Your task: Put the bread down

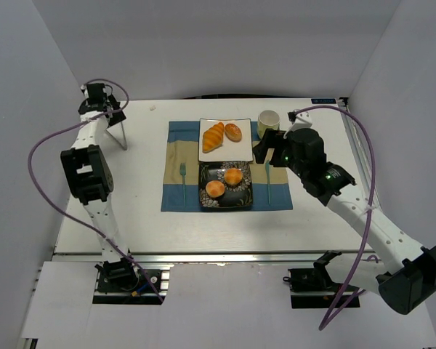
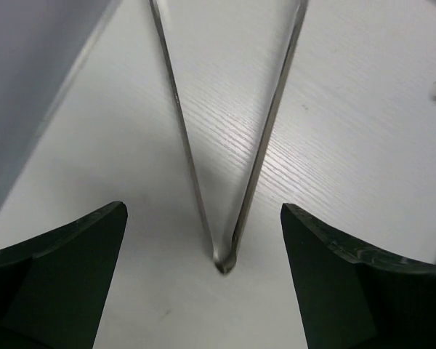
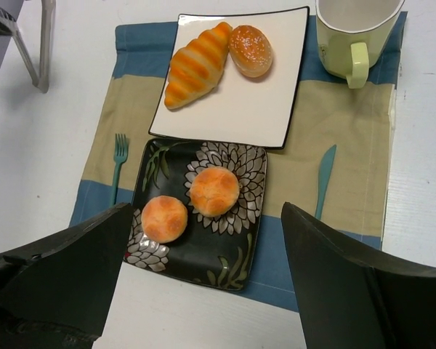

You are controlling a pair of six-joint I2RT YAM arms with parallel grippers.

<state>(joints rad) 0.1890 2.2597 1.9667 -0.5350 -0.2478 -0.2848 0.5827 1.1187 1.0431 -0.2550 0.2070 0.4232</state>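
Right wrist view: the right gripper (image 1: 264, 150) is held with its jaws wide apart and empty above the black floral plate (image 3: 203, 270), on which one bun (image 3: 214, 190) and a second bun (image 3: 164, 218) are laid close together. If it were lowered or swung carelessly, a smooth bun could be knocked onto the placemat (image 3: 341, 145), or the cup (image 3: 352, 36) close by could be tipped. The left gripper (image 2: 203, 212) is likewise spread apart, over the tongs (image 2: 270, 123) on the desk (image 1: 131, 211), well clear.
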